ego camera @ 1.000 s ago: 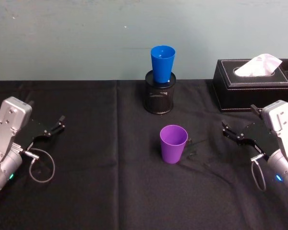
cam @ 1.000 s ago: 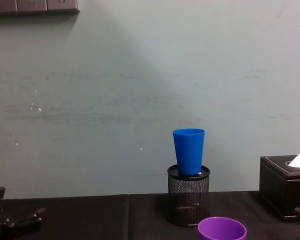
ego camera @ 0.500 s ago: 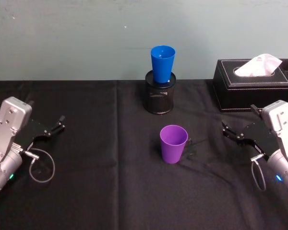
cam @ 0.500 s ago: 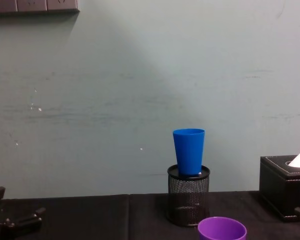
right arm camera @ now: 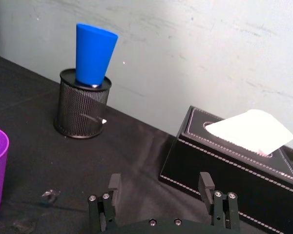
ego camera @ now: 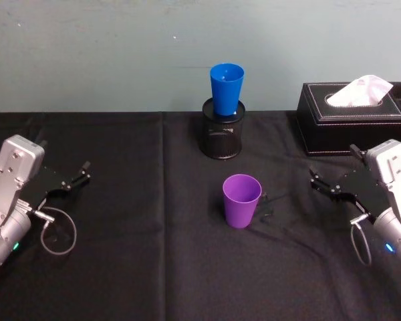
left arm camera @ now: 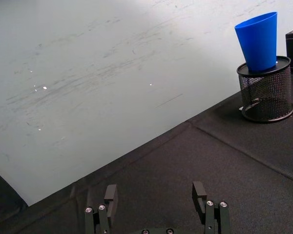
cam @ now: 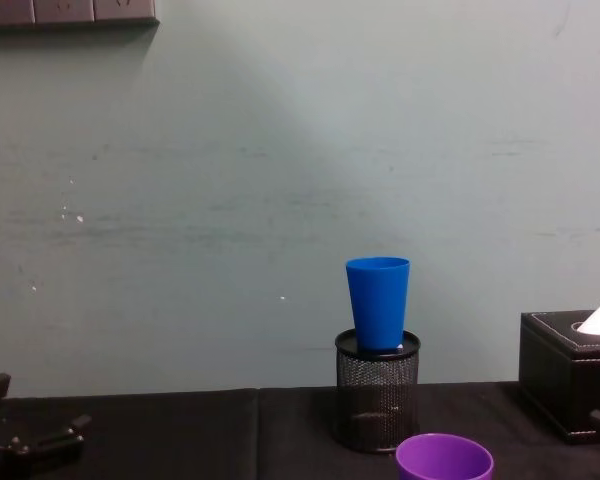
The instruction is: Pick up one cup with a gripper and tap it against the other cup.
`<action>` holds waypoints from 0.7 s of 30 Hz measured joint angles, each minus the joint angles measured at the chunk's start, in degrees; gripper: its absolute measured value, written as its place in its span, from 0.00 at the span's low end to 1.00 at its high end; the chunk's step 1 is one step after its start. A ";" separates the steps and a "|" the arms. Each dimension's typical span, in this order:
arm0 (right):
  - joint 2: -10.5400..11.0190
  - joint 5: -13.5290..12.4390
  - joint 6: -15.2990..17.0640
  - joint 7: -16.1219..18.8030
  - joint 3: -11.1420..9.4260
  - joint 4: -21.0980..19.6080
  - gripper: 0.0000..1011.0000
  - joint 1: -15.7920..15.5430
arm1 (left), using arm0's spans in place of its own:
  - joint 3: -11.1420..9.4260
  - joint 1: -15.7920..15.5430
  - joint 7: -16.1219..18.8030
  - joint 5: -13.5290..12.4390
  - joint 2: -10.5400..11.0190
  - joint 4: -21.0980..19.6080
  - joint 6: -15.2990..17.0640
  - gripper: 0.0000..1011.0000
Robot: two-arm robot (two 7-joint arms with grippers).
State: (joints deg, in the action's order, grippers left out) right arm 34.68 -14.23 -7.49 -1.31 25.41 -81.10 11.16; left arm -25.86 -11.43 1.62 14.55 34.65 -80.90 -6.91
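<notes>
Centrally on table point(ego camera: 134, 267), purple cup point(ego camera: 241, 200) stands upright, mouth up; blue cup point(ego camera: 226, 89) likewise, on top of mesh holder point(ego camera: 222, 137). Open and empty: right pincer point(ego camera: 319, 184), left pincer point(ego camera: 80, 174).

Light soft and even, no hard glare anywhere. In the chest view the wall point(cam: 280, 150) is brighter toward the right, and a dim diagonal band falls from its upper left. The black tabletop point(ego camera: 140, 200) soaks up the light and shows few folds or highlights. The purple cup point(ego camera: 241, 200) throws a faint shadow to its right. The white tissue point(ego camera: 361, 90) is the brightest patch, nearly washed out.
</notes>
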 joint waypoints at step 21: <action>3.96 -8.56 -0.71 10.03 -6.67 -10.03 0.99 -8.43 | 0.00 0.00 0.00 0.00 0.00 0.00 0.00 0.99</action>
State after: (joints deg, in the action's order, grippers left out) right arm 38.64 -22.79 -8.20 8.73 18.74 -91.13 2.73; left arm -25.86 -11.43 1.62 14.55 34.65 -80.90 -6.91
